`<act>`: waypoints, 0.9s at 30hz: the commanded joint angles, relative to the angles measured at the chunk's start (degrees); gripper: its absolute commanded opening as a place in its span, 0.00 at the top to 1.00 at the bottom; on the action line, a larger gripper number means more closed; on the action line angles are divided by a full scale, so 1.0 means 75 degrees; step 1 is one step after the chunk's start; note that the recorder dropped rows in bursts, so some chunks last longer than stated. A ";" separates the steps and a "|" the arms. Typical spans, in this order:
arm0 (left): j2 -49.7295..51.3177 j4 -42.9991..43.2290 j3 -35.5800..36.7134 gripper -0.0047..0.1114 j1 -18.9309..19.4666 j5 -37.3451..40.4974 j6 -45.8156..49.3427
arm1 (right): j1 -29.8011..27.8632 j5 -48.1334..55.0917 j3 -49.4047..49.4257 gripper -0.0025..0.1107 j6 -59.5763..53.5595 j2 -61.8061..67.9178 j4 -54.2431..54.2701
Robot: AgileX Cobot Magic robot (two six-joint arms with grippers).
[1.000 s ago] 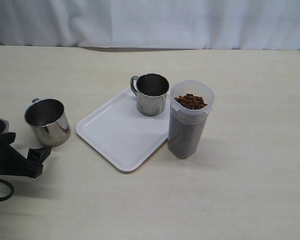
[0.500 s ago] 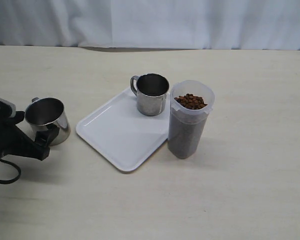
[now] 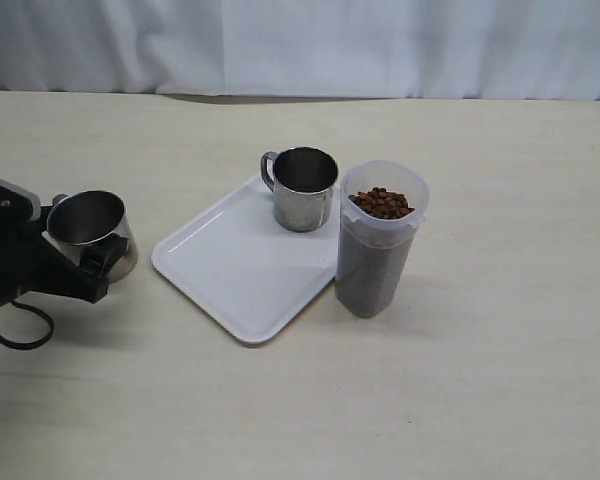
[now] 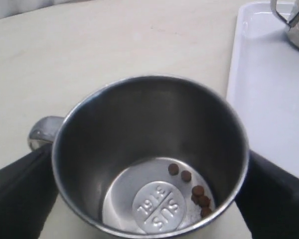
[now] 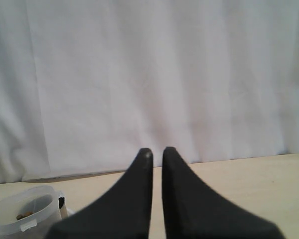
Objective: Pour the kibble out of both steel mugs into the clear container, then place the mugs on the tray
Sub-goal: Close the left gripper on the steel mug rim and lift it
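Note:
One steel mug (image 3: 92, 235) stands left of the tray, with my left gripper (image 3: 80, 243) part open around it, one black finger on each side. In the left wrist view this mug (image 4: 149, 154) holds only a few kibble pellets (image 4: 197, 191) on its bottom. The second steel mug (image 3: 305, 188) stands on the far corner of the white tray (image 3: 230, 270). Beside the tray's right edge the clear container (image 3: 378, 250) is filled with kibble (image 3: 382, 203) nearly to the rim. My right gripper (image 5: 157, 152) is shut with nothing in it and is out of the exterior view.
A white curtain (image 3: 380, 45) hangs behind the beige table (image 3: 500, 380). The right wrist view catches the container's rim (image 5: 22, 216) low at one side. A black cable loop (image 3: 15, 328) lies under the left arm.
My left gripper moved from the table's left edge up to the left mug and is part open around it. The mug shifted slightly. The rest stayed put.

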 commanded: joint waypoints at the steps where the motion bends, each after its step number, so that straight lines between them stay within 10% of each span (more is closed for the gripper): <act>1: 0.0023 0.0032 -0.0036 0.39 0.0022 -0.0412 0.0006 | 0.0011 0.0026 0.0039 0.93 -0.0069 -0.0022 -0.0009; 27: 0.0023 0.0880 -0.0404 0.39 0.0022 0.0014 -0.0471 | 0.0011 0.0026 0.0039 0.93 -0.0069 -0.0022 -0.0009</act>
